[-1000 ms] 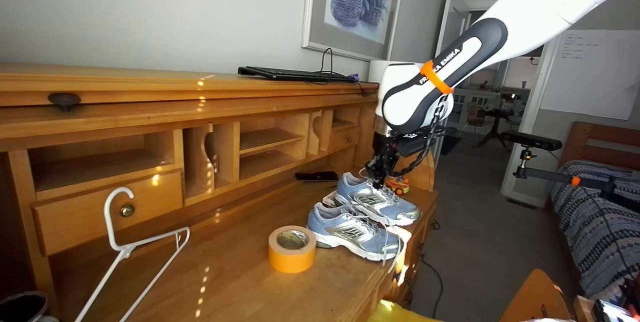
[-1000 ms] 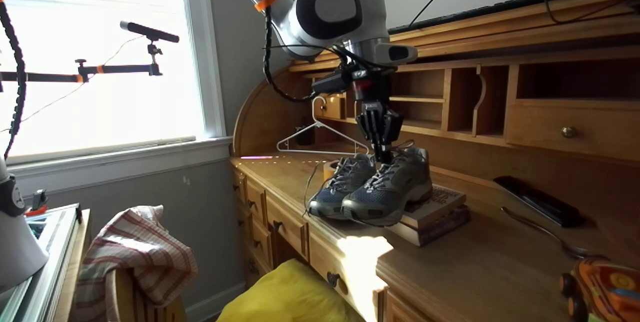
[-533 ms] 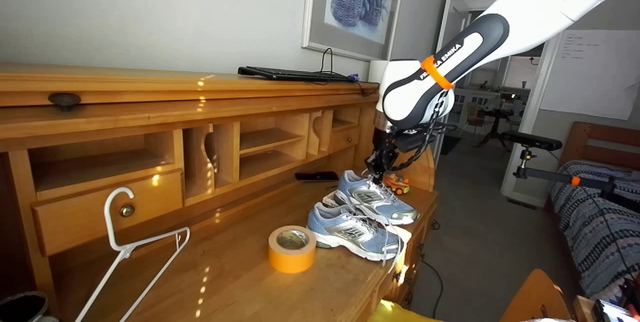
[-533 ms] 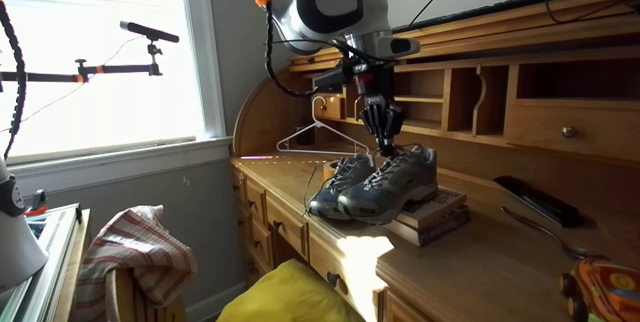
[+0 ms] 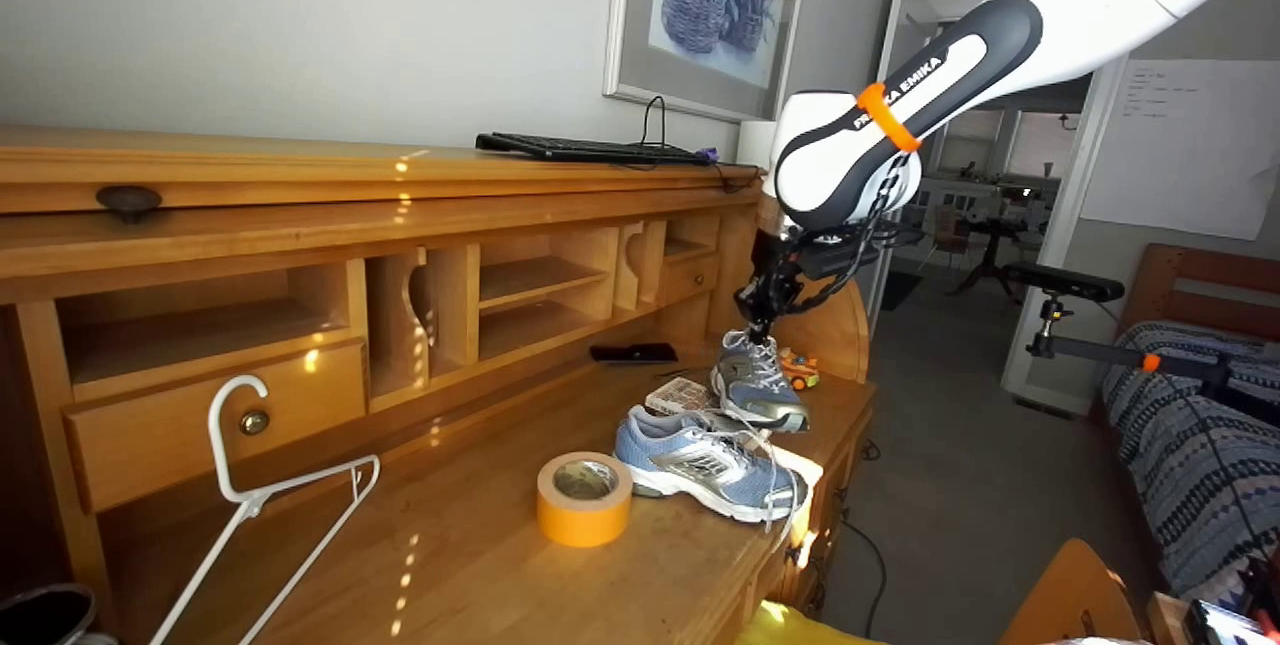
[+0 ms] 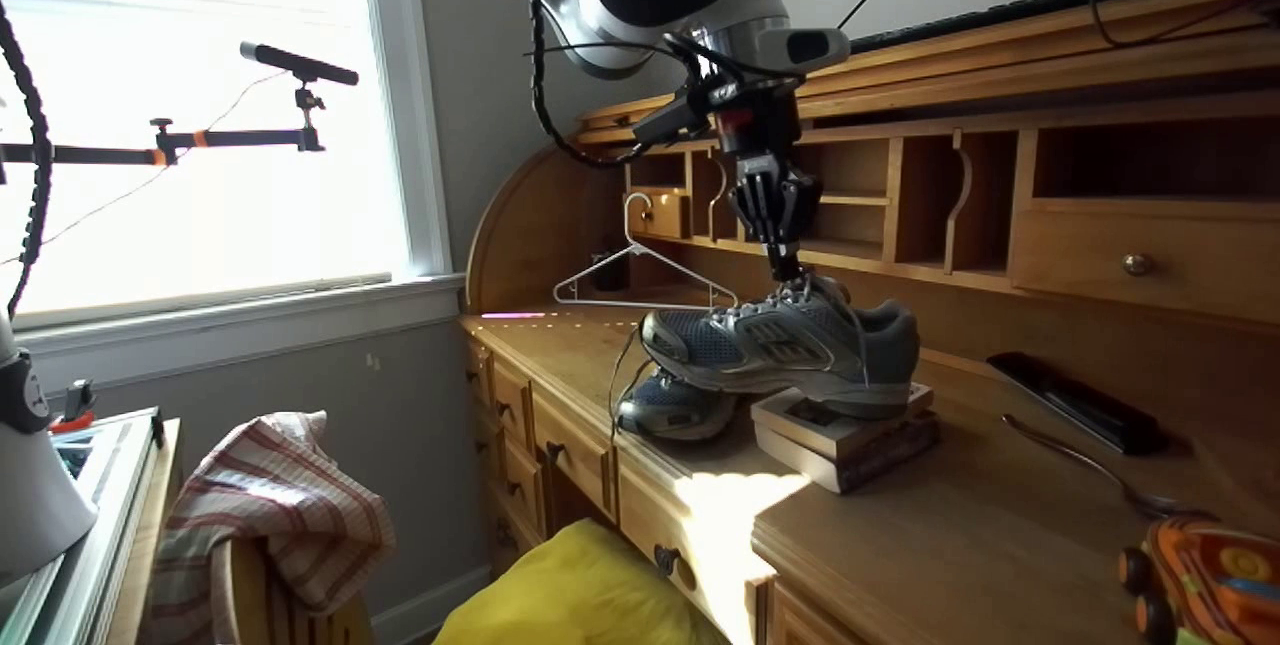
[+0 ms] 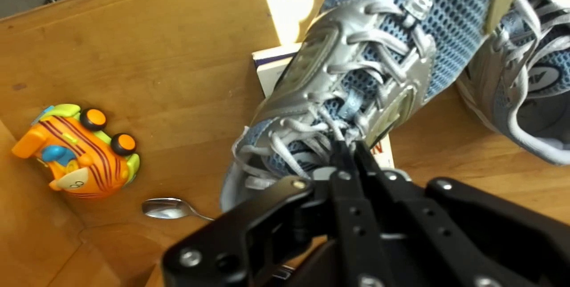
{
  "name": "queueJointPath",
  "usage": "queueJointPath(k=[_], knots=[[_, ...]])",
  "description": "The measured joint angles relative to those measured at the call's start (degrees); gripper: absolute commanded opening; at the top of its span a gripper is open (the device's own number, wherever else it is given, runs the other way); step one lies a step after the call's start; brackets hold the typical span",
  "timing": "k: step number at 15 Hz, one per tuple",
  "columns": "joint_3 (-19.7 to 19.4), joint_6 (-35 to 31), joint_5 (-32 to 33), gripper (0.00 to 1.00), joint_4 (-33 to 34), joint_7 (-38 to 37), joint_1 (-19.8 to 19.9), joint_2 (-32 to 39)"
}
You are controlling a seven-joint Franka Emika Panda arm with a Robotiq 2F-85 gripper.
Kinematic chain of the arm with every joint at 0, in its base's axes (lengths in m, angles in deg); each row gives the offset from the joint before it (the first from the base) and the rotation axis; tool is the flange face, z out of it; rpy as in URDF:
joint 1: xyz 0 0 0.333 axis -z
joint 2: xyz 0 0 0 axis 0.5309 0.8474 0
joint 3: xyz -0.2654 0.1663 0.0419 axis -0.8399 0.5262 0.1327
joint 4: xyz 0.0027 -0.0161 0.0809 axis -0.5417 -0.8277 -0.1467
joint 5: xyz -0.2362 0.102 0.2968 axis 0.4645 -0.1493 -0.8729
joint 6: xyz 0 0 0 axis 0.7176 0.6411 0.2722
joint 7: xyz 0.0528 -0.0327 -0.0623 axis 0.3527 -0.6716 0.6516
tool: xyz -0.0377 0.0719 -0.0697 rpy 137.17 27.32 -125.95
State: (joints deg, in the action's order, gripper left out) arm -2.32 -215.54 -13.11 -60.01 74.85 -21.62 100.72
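Observation:
My gripper (image 7: 352,145) points down and is nearly closed on the white laces of a blue-and-silver running shoe (image 7: 311,73). In both exterior views the gripper (image 5: 759,333) (image 6: 788,275) is at the top of this shoe (image 5: 752,380) (image 6: 790,345), which hangs from the laces. Its toe is over the matching shoe (image 6: 675,410), and its heel is at the stacked books (image 6: 840,437); I cannot tell whether the heel touches them. The matching shoe (image 5: 700,465) stands on the desk, and it also shows in the wrist view (image 7: 498,95).
A roll of orange tape (image 5: 584,522) is beside the standing shoe. A white hanger (image 5: 250,502), a toy car (image 7: 89,158), a spoon (image 7: 167,208) and a black flat object (image 6: 1080,403) are on the desk. Wooden cubbies (image 5: 545,277) rise behind.
My gripper has moved up with the shoe. The shoe has lifted and turned, so its side now faces an exterior view and more of the books shows. The matching shoe stays on the desk.

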Motion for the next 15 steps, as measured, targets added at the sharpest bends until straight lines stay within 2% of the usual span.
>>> queueJointPath(k=[9, 11, 15], knots=[[-0.38, 0.54, 0.02, 0.97, 0.27, -0.33, 0.02, 0.22], [-0.32, 0.58, 0.02, 1.0, 0.31, -0.42, 0.01, 0.23], [-0.07, 0.65, 0.02, 0.99, 0.84, -2.27, -0.29, 0.87]])
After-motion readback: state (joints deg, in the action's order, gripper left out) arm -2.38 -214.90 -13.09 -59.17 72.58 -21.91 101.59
